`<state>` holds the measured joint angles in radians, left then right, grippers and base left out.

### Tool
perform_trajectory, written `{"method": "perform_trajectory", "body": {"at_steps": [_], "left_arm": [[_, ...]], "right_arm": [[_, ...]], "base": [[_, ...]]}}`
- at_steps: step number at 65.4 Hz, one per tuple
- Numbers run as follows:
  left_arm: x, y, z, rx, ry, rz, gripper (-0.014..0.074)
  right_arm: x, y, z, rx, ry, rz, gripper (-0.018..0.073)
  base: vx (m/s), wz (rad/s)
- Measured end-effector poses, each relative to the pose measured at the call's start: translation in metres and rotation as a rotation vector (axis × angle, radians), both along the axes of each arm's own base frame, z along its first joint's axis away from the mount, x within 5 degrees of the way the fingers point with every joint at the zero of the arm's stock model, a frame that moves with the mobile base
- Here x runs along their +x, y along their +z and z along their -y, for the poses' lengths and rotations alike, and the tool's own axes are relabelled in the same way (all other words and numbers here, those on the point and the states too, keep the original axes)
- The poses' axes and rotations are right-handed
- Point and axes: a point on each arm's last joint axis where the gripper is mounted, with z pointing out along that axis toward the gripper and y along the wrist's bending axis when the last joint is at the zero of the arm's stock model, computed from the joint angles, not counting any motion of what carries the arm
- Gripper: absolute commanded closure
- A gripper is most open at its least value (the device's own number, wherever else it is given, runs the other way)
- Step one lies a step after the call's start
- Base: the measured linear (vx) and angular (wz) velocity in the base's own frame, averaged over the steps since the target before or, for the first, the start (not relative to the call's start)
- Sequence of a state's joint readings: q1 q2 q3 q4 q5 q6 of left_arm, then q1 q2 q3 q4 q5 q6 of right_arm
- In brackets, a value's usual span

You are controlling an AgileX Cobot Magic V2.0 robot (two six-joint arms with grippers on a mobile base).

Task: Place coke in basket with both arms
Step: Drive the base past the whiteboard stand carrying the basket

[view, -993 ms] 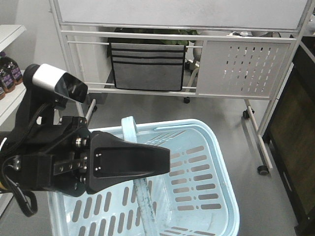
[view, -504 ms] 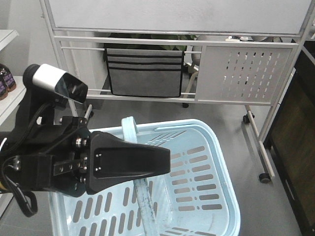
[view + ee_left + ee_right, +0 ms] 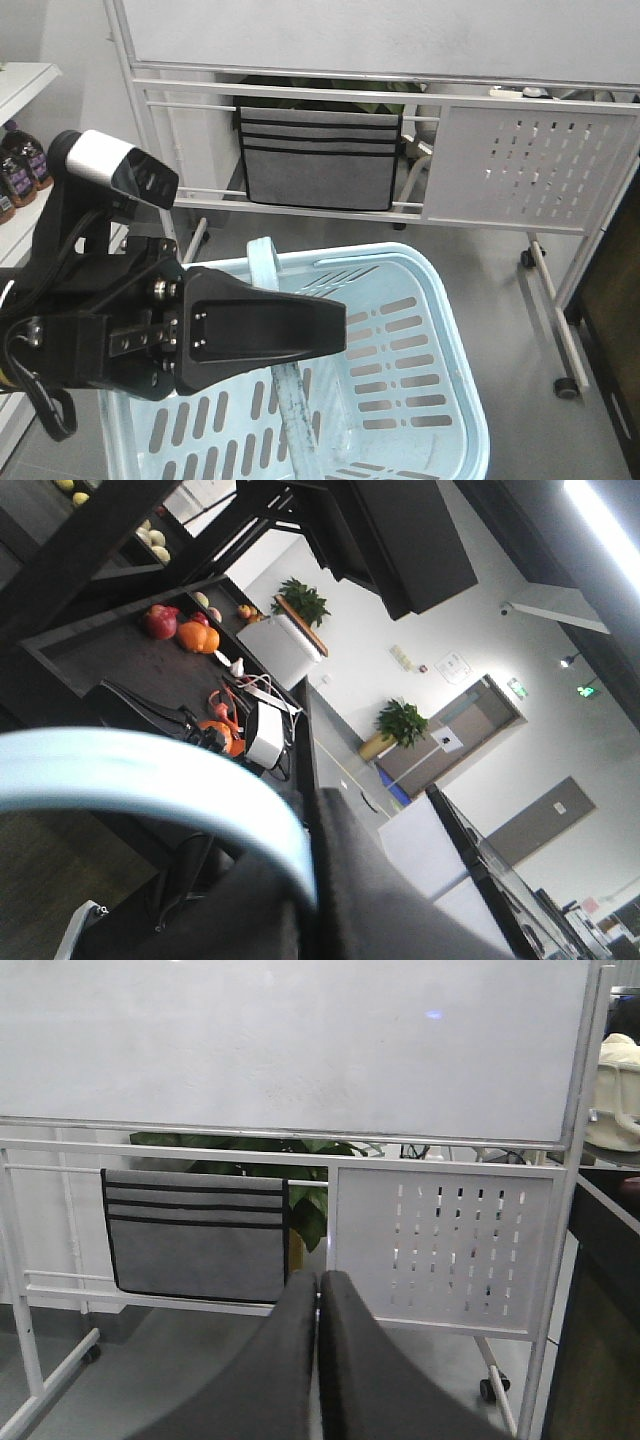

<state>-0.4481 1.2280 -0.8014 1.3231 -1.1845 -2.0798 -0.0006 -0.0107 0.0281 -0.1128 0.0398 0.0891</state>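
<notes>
I read this as the carrying stage: my left hand (image 3: 335,335) looks closed on the swinging handle (image 3: 262,262) of the basket (image 3: 440,300). In the left wrist view the pale blue bar arcs right across the lens and runs down into the dark fingers. The basket hangs just below that hand, over the grey floor (image 3: 470,240) and in front of the whiteboard stand (image 3: 400,95). From what I can see of its inside it holds nothing, and no coke has gone in. My right hand (image 3: 317,1290) has its jaws pressed together with nothing between them, and it points at the stand. The next move, as I judge it, is to find the drink. The only candidates I see are dark bottles (image 3: 22,165) on the shelf (image 3: 25,78) at my left, and I cannot tell whether they are coke. The right hand will have to open before it reaches, while the left keeps the basket level and its mouth clear. The basket itself is a rectangular tub of thin pale blue plastic with slotted sides and a thick rim. It looks light and likely to sway on its pivoting handle.
</notes>
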Motion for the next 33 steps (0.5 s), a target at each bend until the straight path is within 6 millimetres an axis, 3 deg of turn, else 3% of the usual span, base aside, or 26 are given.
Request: {"method": "perform_trajectory", "body": {"at_steps": [33], "left_arm": [[0.0,0.0,0.0,0.0,0.0,0.0,0.0603]], "right_arm": [[0.0,0.0,0.0,0.0,0.0,0.0,0.0564]], "base": [[0.11,0.21]]}}
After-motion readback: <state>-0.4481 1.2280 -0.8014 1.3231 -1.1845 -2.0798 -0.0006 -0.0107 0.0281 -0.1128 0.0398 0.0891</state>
